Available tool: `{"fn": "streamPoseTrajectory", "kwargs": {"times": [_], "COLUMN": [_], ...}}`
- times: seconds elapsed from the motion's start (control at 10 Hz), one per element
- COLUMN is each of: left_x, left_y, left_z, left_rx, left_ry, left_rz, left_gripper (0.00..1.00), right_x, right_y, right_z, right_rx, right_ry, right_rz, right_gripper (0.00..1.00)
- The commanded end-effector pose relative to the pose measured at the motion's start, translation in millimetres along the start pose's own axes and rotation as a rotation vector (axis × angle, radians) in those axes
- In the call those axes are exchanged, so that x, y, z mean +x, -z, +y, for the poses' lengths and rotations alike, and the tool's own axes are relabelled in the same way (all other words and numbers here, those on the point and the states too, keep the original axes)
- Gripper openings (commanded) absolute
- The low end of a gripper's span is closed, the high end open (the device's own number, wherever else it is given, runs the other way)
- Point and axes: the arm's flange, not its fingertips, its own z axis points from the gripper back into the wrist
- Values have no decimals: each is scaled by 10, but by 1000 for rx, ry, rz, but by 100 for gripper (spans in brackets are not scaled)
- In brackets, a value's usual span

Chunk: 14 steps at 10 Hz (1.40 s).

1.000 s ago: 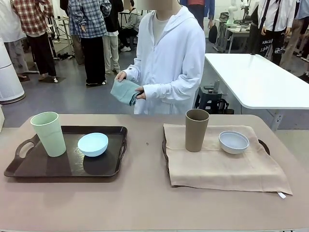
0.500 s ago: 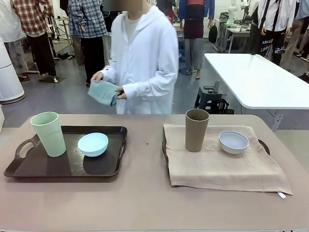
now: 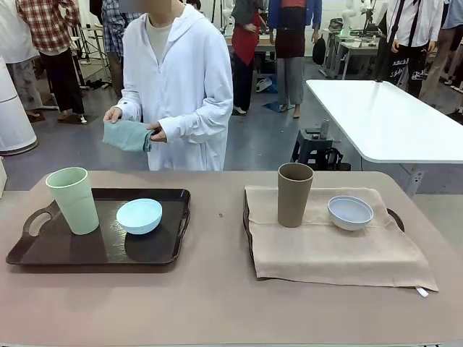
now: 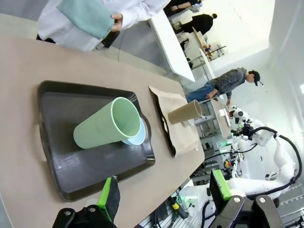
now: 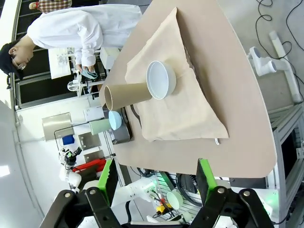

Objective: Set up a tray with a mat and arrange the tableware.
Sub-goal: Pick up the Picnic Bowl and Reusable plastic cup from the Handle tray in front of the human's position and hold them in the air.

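Beige shared table (image 3: 217,311), busy lab behind, white table (image 3: 383,123) far right. Person (image 3: 177,79) in a white hoodie stands at the far side, behind the left half. Forearms bent at waist height, both hands (image 3: 155,132) gripping a folded teal cloth (image 3: 127,135), held clear of the table.

Left half: dark tray (image 3: 43,253) with handles. Green cup (image 3: 73,200) upright at its back left. Blue bowl (image 3: 139,215) just right of the cup, small gap between them. Both sit directly on the glossy tray floor.

Right half: second tray (image 3: 396,217) lies under a beige mat (image 3: 340,253), with a handle and the left rim poking out. Mat is slightly skewed and overhangs the tray at the near right corner. Brown cup (image 3: 294,194) upright at the mat's back left. Whitish bowl (image 3: 350,212) to its right, apart from the cup, also on the mat.

Left gripper (image 4: 165,190): jaws wide, nothing between them. It's raised off the table on the robot's side, fingers aimed obliquely across at the dark tray, well apart from the green cup.

Right gripper (image 5: 156,172): jaws wide, empty. It's high over the table's outer edge, looking down on the mat, well clear of the brown cup and whitish bowl.
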Motion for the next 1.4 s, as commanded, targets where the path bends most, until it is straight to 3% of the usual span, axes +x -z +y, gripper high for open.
{"fn": "streamPoseTrajectory", "kwargs": {"times": [0.0, 1.3], "left_x": [23, 23], "left_y": [-21, -21], "left_z": [-4, -4], "left_rx": [-20, -20], "left_ry": [10, 10], "left_rz": [-14, -14], "left_gripper": [100, 100], "right_x": [7, 7], "right_y": [10, 10], "right_z": [-6, -6], "right_rx": [7, 7], "right_ry": [2, 2], "right_rz": [4, 4], "right_gripper": [86, 86]}}
